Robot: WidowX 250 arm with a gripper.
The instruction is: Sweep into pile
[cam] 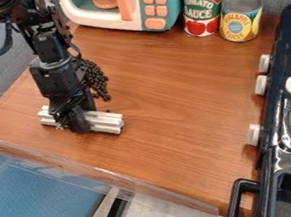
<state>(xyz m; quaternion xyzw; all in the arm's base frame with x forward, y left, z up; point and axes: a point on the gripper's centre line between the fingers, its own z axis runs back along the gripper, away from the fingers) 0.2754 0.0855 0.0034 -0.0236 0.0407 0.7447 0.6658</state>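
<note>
Over on the left of the wooden counter [173,96], the gripper [75,124] is clamped on a pale ridged bar [109,122], held low across the wood. And there are the small black bits [96,81], bunched and partly hidden by the arm [57,79], on the toy microwave [154,6] side of the bar, with one stray just beside it. So what could spoil this? If the bar rides up during a sweep, bits may well slip underneath. Hold it too far to one end of the bunch, and they could spill round that end. An off-centre load might twist it in the grip, spreading the bits rather than gathering them. Too hard a shove could scatter them; a sweep towards the counter's near edge [102,167] risks sending some over!
</note>
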